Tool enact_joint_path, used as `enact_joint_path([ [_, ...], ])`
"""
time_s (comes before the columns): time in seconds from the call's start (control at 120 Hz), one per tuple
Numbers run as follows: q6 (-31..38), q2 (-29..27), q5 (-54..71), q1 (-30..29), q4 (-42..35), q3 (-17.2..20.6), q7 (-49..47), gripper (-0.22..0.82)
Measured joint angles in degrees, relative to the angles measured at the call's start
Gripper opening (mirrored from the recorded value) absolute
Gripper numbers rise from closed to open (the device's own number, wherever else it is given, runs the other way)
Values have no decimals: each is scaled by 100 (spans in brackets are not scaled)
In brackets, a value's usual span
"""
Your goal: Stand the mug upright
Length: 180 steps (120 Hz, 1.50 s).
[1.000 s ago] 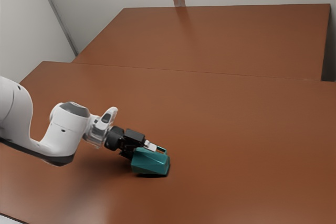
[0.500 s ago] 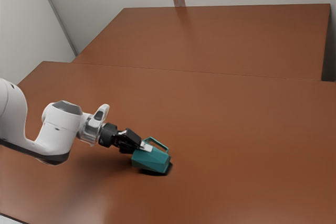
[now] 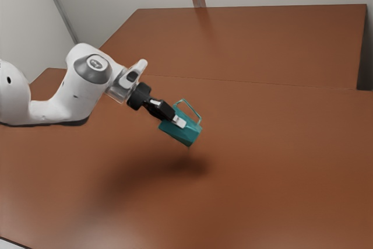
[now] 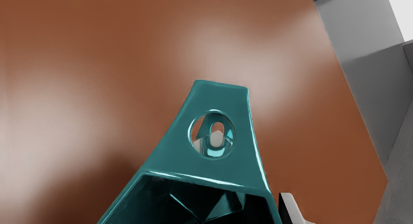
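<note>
the black two-finger gripper (image 3: 180, 122) clamps a faceted, glossy teal mug (image 3: 185, 136) between its jaws; the mug is suspended, tilted, above the flat reddish-brown table (image 3: 274, 161).

From well back and above, the exterior view looks down across the glossy brown table (image 3: 280, 173); the wrist view faces, close up, the faceted teal mug (image 4: 206, 167), tabletop and perhaps a grey wall (image 4: 361, 27). Both share mug and tabletop.

Even, moderate light; soft-edged shadow (image 3: 189, 166) on the surface (image 3: 280, 161) below the mug (image 3: 175, 132). Wrist view: broad pale glare on the surface, bright glints along mug edges.
</note>
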<state>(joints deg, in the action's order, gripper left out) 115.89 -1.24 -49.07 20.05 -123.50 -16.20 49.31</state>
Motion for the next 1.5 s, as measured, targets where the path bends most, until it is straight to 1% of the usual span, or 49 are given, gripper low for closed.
enact_joint_path([
  [0.15, -4, 140, 1969, 416, 574, 134, -701, -17],
  [0.3, 31, 246, 3332, 814, 672, 191, -1333, -17],
  [0.383, 49, 280, 3874, 920, 702, 193, -1657, -16],
  [0.467, 92, 376, 4452, 793, 714, 241, -2019, -16],
  [0.592, 317, 729, 5353, 200, 700, 306, -2631, -17],
  [0.65, 465, 919, 5576, 67, 684, 310, -2905, -17],
  [0.808, 774, 1122, 5796, 90, 643, 303, -3558, -17],
  [1.058, 1264, 1298, 5220, 18, 470, 212, -4321, -17],
  [1.075, 1285, 1306, 5194, 18, 468, 209, -4359, -15],
  [1.217, 1396, 1359, 5023, 25, 474, 205, -4595, 16],
  [1.283, 1402, 1337, 4990, 31, 481, 202, -4686, 28],
  [1.4, 1262, 1196, 4970, 63, 647, 194, -4821, 41],
  [1.5, 699, 1029, 4966, 86, 1361, 169, -4923, 47],
])
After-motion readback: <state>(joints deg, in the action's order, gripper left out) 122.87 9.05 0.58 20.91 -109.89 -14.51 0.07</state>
